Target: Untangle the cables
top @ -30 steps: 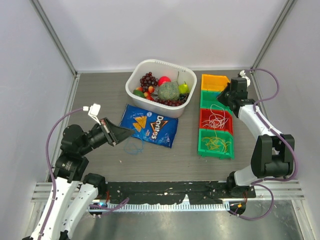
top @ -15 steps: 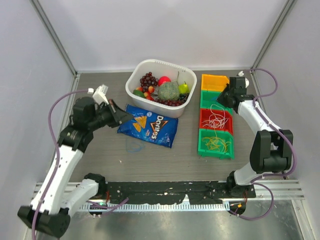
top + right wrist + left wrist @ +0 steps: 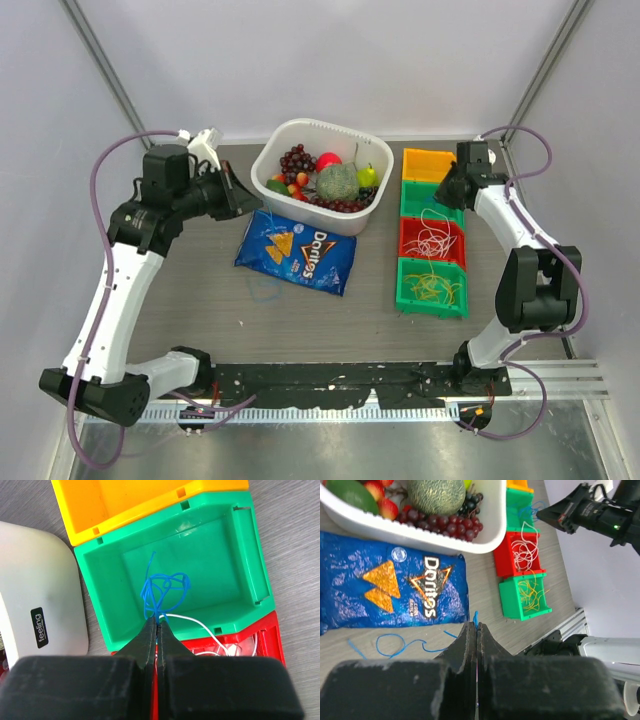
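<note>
The right gripper (image 3: 157, 622) was clamped shut on a thin blue cord bunch (image 3: 162, 591). Its loops fanned straight out from the fingertips, in line with the fingers, over the open green plastic bin (image 3: 250, 555) and clear of that bin's walls. A thin white cord (image 3: 200, 627) ran from the tips across the green rim into the red plastic bin (image 3: 267, 645). An orange-yellow plastic bin (image 3: 150, 500) touched the green one on its far side. The white plastic tub (image 3: 40, 580) sat just beside them, with bare grey wood-grain table (image 3: 292, 510) beyond.

The left gripper (image 3: 476, 627) was closed, raised above a loose blue cord (image 3: 395, 642) that lay stretched along the edge of the blue Doritos chip bag (image 3: 410, 590). A short blue end showed at its tips; whether it was pinched there could not be told.
</note>
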Robot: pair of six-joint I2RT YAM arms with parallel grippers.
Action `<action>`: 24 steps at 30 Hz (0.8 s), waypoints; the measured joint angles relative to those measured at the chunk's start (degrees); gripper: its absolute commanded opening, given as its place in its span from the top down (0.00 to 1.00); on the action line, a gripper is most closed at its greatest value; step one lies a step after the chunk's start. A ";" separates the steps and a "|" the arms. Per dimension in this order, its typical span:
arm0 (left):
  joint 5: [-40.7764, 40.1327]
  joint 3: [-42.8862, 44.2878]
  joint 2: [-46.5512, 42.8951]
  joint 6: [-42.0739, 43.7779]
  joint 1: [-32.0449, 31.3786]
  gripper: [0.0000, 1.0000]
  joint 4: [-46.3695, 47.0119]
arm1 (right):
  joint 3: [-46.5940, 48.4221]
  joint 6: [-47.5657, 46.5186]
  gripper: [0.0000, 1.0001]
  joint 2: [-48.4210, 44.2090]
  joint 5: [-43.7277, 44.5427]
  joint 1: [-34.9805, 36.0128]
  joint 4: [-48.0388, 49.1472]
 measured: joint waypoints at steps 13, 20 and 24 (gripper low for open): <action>1.49 4.44 6.14 5.77 0.00 1.00 -3.15 | 9.79 -1.90 0.49 8.37 -2.27 -0.02 -6.71; 1.79 5.79 9.46 9.22 0.00 1.00 -2.49 | 22.40 -3.65 0.49 9.75 -5.29 0.72 -9.81; 1.79 6.40 9.53 10.25 0.00 1.00 -0.52 | 24.65 -5.46 0.49 9.42 -14.73 3.37 -6.10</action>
